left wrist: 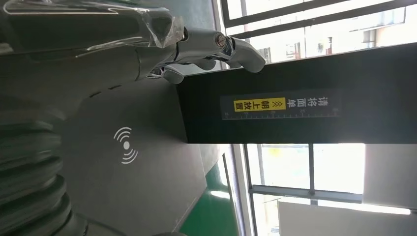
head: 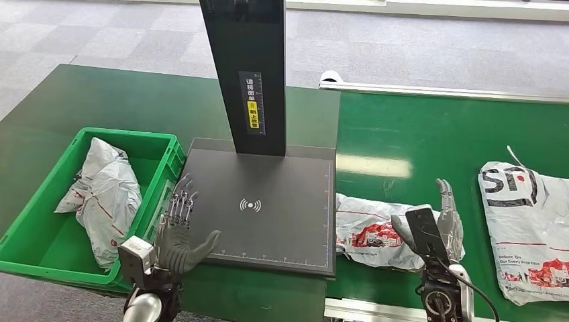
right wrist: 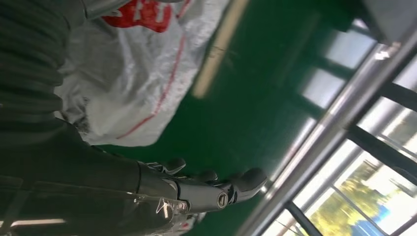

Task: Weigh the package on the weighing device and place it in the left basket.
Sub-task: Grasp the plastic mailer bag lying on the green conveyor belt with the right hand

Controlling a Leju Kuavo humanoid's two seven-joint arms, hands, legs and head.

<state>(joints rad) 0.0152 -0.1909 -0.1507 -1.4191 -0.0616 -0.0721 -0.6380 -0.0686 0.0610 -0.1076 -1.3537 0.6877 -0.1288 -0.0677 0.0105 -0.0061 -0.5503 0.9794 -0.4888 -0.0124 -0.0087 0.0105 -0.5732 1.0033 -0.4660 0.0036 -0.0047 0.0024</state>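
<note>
A flat white package with red print [head: 372, 231] lies on the green belt just right of the black weighing plate [head: 262, 208]; the right wrist view shows it too [right wrist: 142, 73]. My right hand [head: 443, 225] hovers at its right end, open, fingers straight and apart, holding nothing [right wrist: 206, 189]. At the plate's front left corner my left hand [head: 180, 231] is open with fingers spread [left wrist: 206, 49], between the plate and the green basket [head: 40, 258]. The plate carries nothing and shows a white wireless mark [left wrist: 125, 145].
The left basket holds two white packages [head: 104, 191]. The scale's black column with a yellow label [head: 251, 80] rises behind the plate. A larger white package with a red and black logo [head: 530, 228] lies at the belt's far right. A metal rail [head: 436, 90] borders the belt.
</note>
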